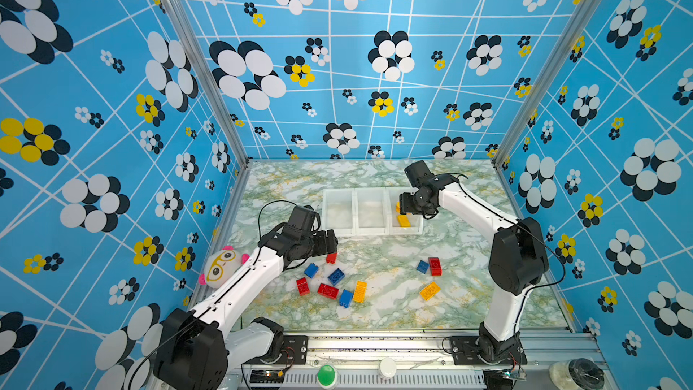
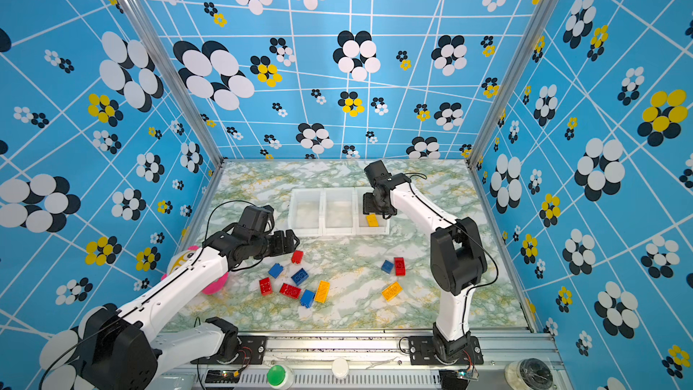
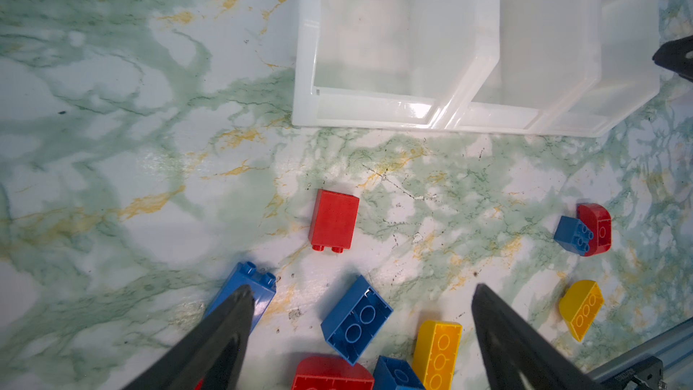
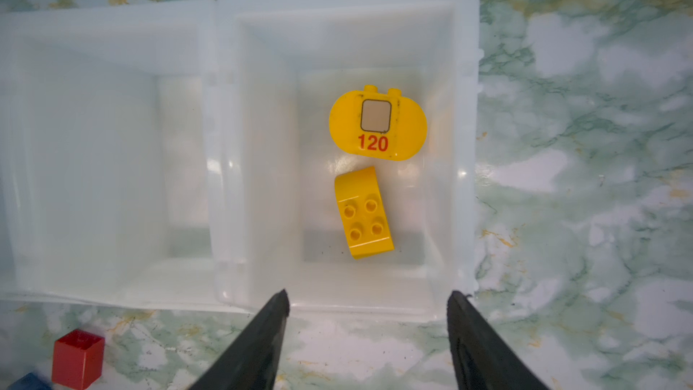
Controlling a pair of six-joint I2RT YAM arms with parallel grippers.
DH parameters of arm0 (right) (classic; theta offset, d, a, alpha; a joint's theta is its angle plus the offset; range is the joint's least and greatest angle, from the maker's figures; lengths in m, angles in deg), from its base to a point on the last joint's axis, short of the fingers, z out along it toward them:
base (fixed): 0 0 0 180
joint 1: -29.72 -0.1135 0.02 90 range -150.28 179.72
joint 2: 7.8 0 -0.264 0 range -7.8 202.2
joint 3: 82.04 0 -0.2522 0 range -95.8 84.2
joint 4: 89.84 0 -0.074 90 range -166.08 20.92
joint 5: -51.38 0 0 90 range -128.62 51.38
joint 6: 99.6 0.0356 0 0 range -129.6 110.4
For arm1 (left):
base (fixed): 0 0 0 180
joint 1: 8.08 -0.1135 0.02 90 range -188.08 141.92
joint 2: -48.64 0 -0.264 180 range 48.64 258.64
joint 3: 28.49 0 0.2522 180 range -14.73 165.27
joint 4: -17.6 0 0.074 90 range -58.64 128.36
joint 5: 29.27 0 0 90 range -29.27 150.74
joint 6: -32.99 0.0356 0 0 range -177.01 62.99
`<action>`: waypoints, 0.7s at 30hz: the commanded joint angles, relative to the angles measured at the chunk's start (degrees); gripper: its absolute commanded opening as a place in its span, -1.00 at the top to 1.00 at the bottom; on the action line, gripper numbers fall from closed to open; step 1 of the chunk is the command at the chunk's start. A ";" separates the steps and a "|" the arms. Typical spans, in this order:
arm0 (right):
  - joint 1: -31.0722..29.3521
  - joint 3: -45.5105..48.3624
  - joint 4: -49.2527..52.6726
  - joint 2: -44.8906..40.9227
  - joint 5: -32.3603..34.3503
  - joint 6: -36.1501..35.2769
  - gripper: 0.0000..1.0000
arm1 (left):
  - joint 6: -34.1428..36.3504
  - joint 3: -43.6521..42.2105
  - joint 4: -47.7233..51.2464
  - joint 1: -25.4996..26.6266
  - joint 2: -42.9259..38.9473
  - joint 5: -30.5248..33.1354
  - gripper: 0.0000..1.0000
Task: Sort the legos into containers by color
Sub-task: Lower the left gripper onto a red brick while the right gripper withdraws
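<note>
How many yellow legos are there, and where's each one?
4. Rounded labelled piece and curved brick lie in the rightmost container. On the table: long yellow brick at the left cluster's edge, half-round yellow brick alone further right. The left arm may hide others.

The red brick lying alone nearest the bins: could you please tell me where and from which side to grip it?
Grip the red brick across its two long flat walls, coming straight down. It lies on its side, studs sideways, with bare table on both flanks, so jaws should fit.
</note>
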 commanded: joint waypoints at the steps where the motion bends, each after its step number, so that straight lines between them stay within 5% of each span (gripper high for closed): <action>1: -0.90 3.62 0.34 -4.00 -0.75 1.33 -0.42 | 3.19 2.99 3.58 1.26 1.90 2.10 -0.83; 21: -3.41 22.74 0.35 -25.55 -2.95 7.49 -0.45 | 9.16 10.30 9.42 8.63 15.15 9.79 -0.47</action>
